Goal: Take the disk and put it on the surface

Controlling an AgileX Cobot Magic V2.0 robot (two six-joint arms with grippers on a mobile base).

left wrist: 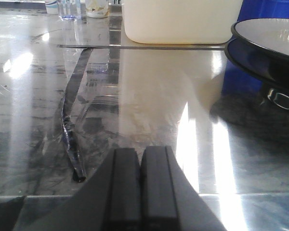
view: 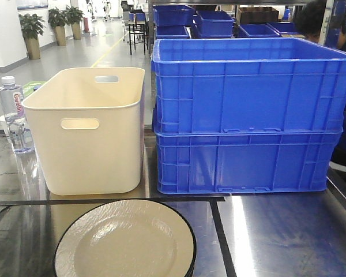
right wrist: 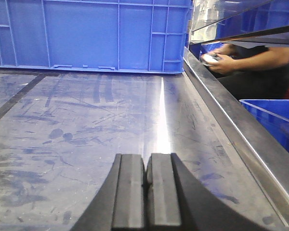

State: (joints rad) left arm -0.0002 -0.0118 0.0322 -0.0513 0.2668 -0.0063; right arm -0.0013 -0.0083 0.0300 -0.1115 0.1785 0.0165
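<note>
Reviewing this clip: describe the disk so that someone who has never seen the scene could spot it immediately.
Start at the stacked blue crates at the back of the shiny metal tabletop, then move to the cream plastic bin beside them. Directly in front of that bin, at the near edge, sits the disk: a round cream plate with a black rim, the only flat round thing there.

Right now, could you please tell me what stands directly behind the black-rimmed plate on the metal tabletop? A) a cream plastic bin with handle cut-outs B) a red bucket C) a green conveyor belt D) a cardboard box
A: in the front view the cream bin stands just behind the plate on the tabletop, with two stacked blue crates to its right.
</note>
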